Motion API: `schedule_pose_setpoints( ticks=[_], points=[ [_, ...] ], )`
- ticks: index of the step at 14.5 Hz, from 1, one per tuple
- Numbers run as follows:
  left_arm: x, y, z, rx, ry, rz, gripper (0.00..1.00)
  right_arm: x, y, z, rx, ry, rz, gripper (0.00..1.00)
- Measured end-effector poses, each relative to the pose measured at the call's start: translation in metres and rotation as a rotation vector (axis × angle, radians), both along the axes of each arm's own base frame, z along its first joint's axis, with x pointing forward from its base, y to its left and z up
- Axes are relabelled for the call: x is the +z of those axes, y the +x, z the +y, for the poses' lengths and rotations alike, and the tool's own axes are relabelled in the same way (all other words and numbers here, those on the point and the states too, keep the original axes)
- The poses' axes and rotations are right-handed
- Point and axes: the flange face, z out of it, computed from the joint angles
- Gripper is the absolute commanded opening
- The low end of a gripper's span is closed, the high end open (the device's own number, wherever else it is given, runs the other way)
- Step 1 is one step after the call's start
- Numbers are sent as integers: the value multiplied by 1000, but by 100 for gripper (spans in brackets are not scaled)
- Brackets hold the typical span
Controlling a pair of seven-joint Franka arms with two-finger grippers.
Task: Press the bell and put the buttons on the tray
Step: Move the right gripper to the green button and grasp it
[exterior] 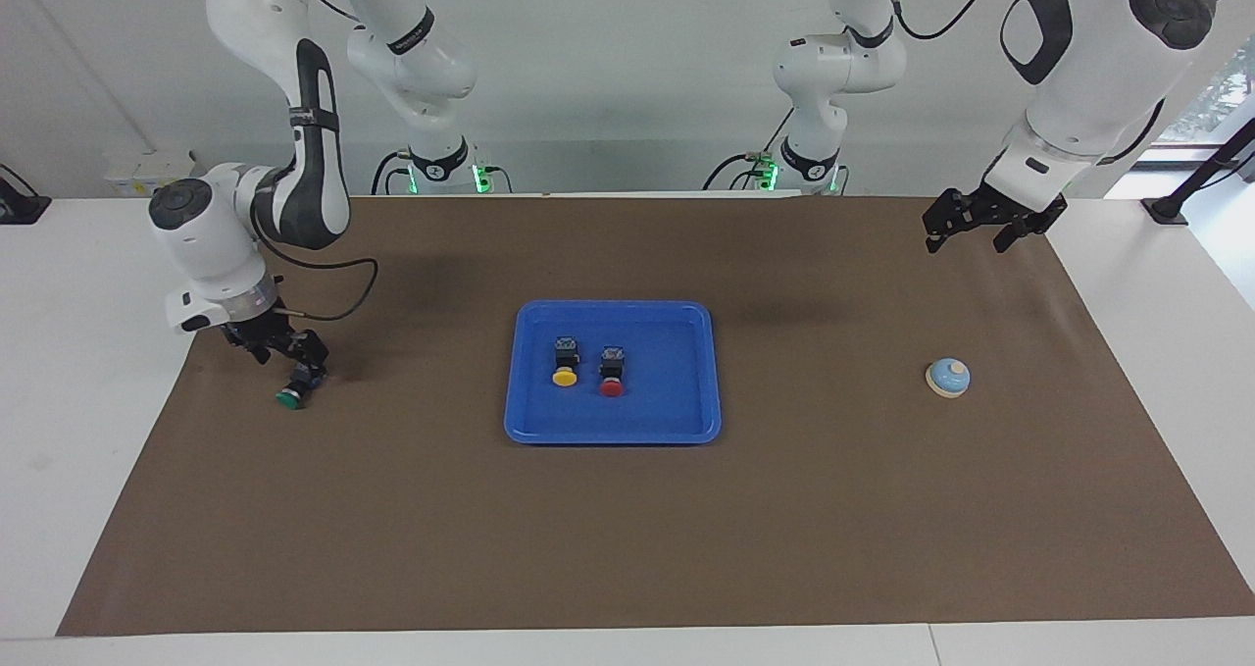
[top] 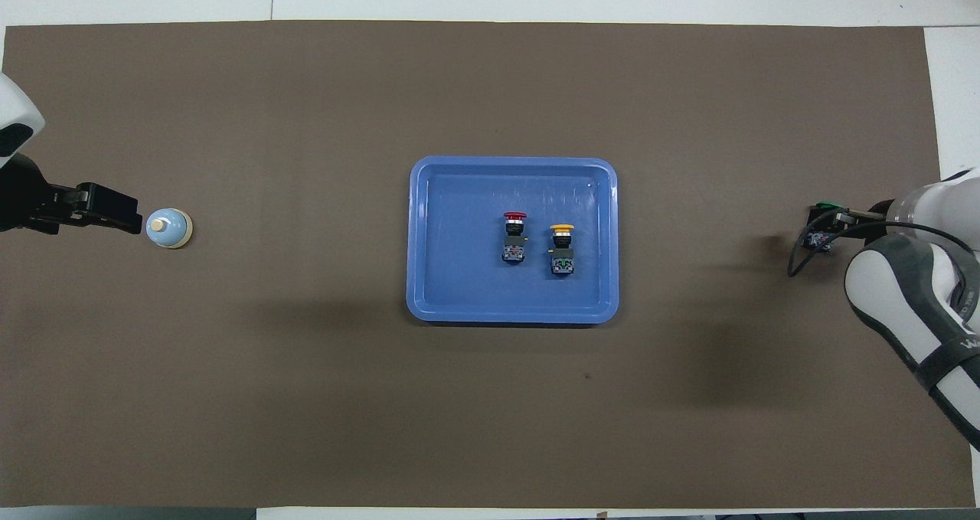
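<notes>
The green button (exterior: 292,391) lies on its side on the brown mat, toward the right arm's end of the table. My right gripper (exterior: 287,354) is low over the button's black body with its fingers spread open. I cannot tell whether they touch it. In the overhead view only the green cap (top: 825,206) and part of the body show beside the arm. The yellow button (exterior: 565,366) and the red button (exterior: 612,374) lie in the blue tray (exterior: 672,406). The light-blue bell (exterior: 948,378) sits toward the left arm's end. My left gripper (exterior: 971,237) waits open in the air, high above the bell.
A brown mat (exterior: 627,529) covers the table, with white table (exterior: 98,401) showing at both ends. The right arm's cable (exterior: 333,303) loops just above the mat beside the gripper.
</notes>
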Motion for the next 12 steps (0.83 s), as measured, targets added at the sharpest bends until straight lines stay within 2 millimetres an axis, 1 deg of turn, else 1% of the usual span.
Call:
schedule_pose_setpoints(
  ticks=[2,3,4,5,8,12],
  points=[
    [0,0,0,0,0,0,100,-12,-7,2,1,1,-5,100],
    [0,0,0,0,0,0,100,-16,-8,2,1,1,-11,73],
    [0,0,0,0,0,0,100,-19,-8,2,2,1,-15,39],
    [0,0,0,0,0,0,100,-20,-9,3,5,2,-14,0],
    [0,0,0,0,0,0,100,-22,-10,3,10,2,-10,0],
    [0,0,0,0,0,0,100,-18,-9,5,19,7,17,0]
  ],
)
